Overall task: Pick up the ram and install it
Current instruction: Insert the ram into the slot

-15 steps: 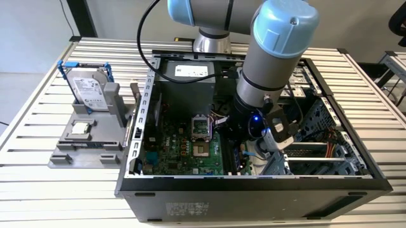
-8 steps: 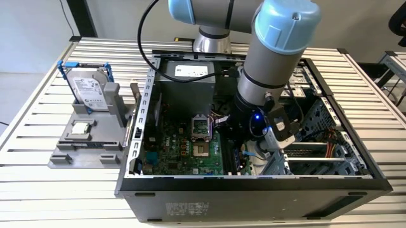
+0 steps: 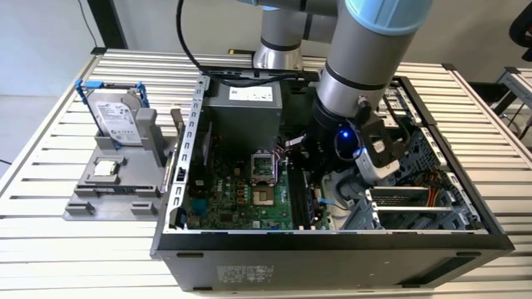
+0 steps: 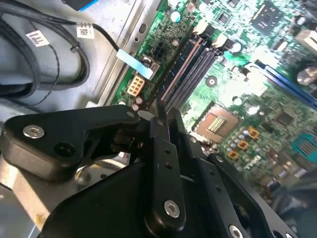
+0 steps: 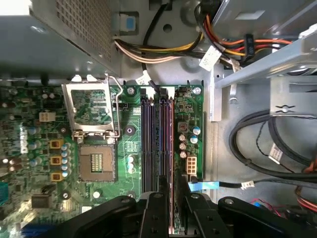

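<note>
Slatted metal table, open computer case | black gripper clenched on slim dark ram stick over long black slots | I keep it parallel, press evenly.

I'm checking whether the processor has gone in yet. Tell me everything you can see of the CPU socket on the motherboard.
The socket is empty: a square dark frame around a bed of gold-looking contacts, lying flat on the green motherboard. Its silvery metal retention frame is swung open beside it, with a wire lever along one edge. Nothing sits in the socket or touches it. The long memory slots run alongside, apart from it.
</note>
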Action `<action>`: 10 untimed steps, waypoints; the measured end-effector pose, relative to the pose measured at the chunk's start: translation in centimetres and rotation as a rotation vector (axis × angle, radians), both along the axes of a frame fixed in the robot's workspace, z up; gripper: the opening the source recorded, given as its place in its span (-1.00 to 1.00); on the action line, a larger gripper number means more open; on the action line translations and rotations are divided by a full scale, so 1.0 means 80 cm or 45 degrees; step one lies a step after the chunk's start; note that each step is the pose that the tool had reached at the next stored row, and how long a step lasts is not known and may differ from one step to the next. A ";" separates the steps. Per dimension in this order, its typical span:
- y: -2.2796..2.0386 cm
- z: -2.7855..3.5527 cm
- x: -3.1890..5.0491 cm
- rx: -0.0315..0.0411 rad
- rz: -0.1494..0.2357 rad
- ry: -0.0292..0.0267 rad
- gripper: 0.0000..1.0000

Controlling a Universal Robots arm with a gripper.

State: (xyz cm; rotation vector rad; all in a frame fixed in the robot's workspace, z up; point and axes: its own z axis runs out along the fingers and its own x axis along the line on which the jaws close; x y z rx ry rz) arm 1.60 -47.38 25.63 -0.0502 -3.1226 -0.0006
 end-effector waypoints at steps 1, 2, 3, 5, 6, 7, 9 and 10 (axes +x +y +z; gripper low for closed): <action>0.0000 0.0035 0.000 -0.0002 0.000 0.0001 1.00; 0.0000 0.0041 0.000 -0.0003 0.000 0.0000 1.00; 0.0000 0.0041 0.000 -0.0002 0.000 0.0000 1.00; 0.0000 0.0041 0.000 -0.0005 0.000 0.0000 1.00; 0.0000 0.0042 0.000 -0.0009 0.000 0.0000 1.00; 0.0000 0.0042 0.000 -0.0010 0.000 0.0000 -1.00; 0.0000 0.0042 0.000 -0.0013 0.000 0.0000 -1.00; 0.0000 0.0041 0.000 -0.0014 0.000 0.0000 -1.00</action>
